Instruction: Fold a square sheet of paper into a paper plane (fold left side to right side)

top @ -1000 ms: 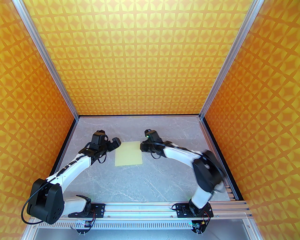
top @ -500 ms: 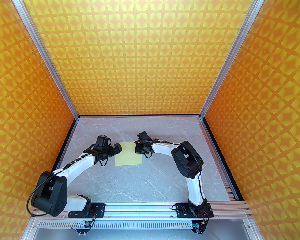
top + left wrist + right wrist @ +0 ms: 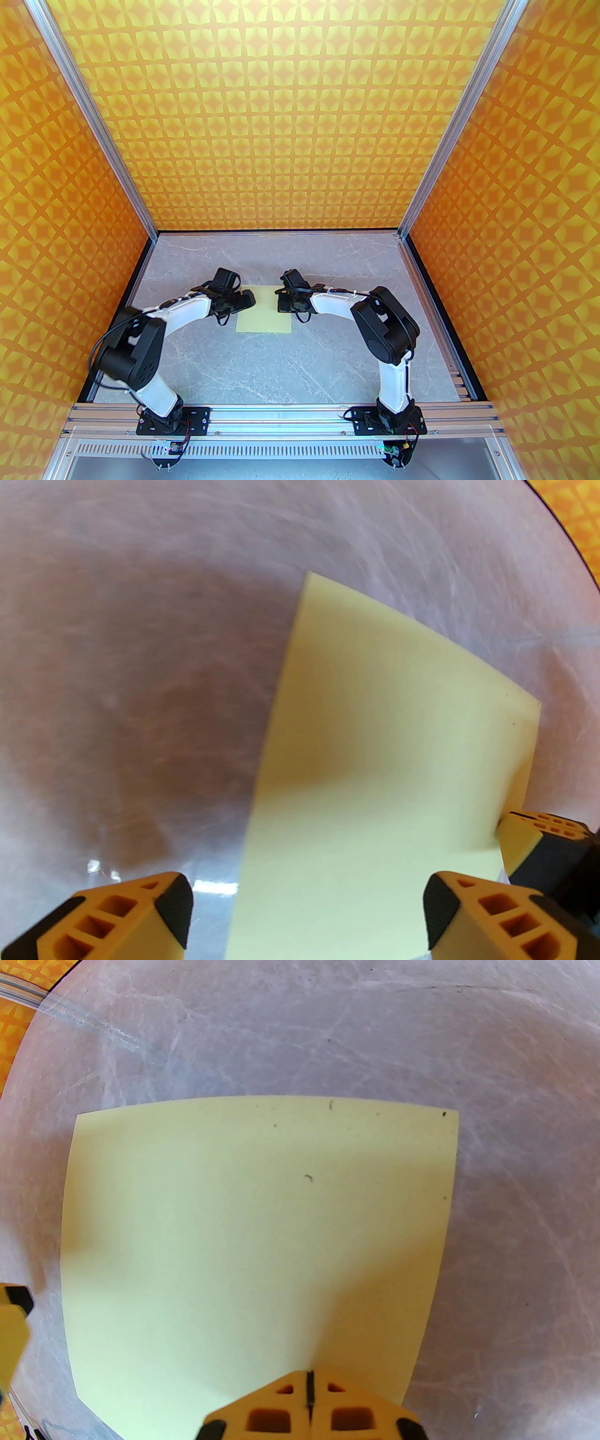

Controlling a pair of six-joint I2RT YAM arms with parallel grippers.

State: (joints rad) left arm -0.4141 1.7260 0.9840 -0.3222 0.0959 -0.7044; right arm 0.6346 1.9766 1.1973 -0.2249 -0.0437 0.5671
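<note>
The square sheet of paper [image 3: 263,315] is pale yellow and lies flat and uncreased on the grey table; a paper plane is out of view. My left gripper [image 3: 247,300] hovers over the sheet's left edge. In the left wrist view the left gripper [image 3: 309,904] is open, with the sheet of paper [image 3: 384,761] running under the gap between its fingers. My right gripper [image 3: 281,305] sits on the sheet's right edge. In the right wrist view the right gripper [image 3: 309,1400] is shut, tips together on the near edge of the sheet of paper [image 3: 262,1232].
The marbled grey table [image 3: 281,370] is boxed in by orange patterned walls [image 3: 70,234] on the left, back and right. An aluminium rail [image 3: 281,415] carrying both arm bases runs along the near edge. One of the left fingertips [image 3: 11,1316] shows in the right wrist view.
The left arm swung right until its open gripper reached the sheet's left edge. The right gripper came down onto the right edge. The sheet slid slightly to the right.
</note>
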